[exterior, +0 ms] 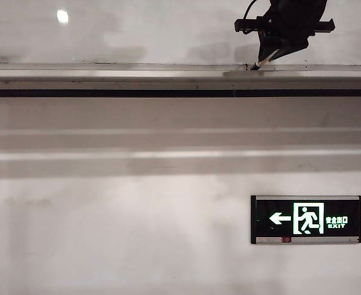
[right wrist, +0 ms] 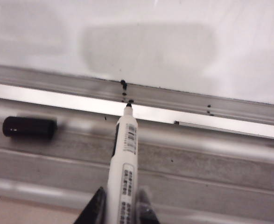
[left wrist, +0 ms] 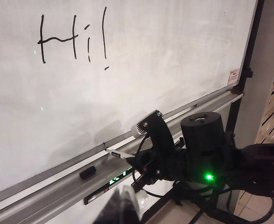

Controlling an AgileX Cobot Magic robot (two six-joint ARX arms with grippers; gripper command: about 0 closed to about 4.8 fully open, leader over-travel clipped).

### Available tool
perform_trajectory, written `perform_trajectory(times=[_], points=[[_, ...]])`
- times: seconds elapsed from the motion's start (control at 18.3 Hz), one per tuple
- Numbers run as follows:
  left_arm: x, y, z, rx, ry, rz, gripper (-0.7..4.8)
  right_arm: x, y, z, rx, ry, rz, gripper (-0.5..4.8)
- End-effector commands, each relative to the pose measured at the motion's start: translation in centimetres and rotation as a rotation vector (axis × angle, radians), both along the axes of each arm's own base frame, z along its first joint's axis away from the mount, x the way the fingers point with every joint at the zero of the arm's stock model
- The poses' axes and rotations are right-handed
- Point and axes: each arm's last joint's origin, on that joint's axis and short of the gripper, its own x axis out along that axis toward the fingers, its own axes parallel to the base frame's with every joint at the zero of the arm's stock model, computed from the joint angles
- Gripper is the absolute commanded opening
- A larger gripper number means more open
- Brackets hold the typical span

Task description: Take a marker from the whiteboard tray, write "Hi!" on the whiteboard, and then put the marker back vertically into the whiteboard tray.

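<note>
The whiteboard (left wrist: 151, 70) carries a finished "Hi!" (left wrist: 73, 39) in black, high above the tray (left wrist: 48, 186). The tray runs along the board's bottom edge. The right gripper (right wrist: 120, 205) hangs just in front of the tray, clamped on the marker (right wrist: 123, 163), whose bare tip points at the tray's back edge, touching or nearly so. A loose black cap (right wrist: 28, 127) lies on the tray near the marker. The left gripper is closed and empty. Writing looks done; returning the marker is in hand. Next, the marker likely needs turning upright before release.
</note>
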Motion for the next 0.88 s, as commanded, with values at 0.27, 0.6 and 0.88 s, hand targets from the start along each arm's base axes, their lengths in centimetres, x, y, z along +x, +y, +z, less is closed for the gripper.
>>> perform_trajectory(times=[0.27,0.6,0.88], points=[[-0.2,0.2,0.5,-0.022,-0.027,0.0,-0.05,0.8,-0.6,0.0,0.02,-0.025,-0.026,-0.01],[-0.2,0.2,0.5,-0.024,-0.029,0.0,-0.05,1.3,-0.5,-0.3,0.026,-0.033,-0.019,-0.01],[-0.2,0.2,0.5,-0.025,-0.029,0.0,-0.05,1.7,-0.4,-0.9,0.036,-0.02,-0.022,-0.01]])
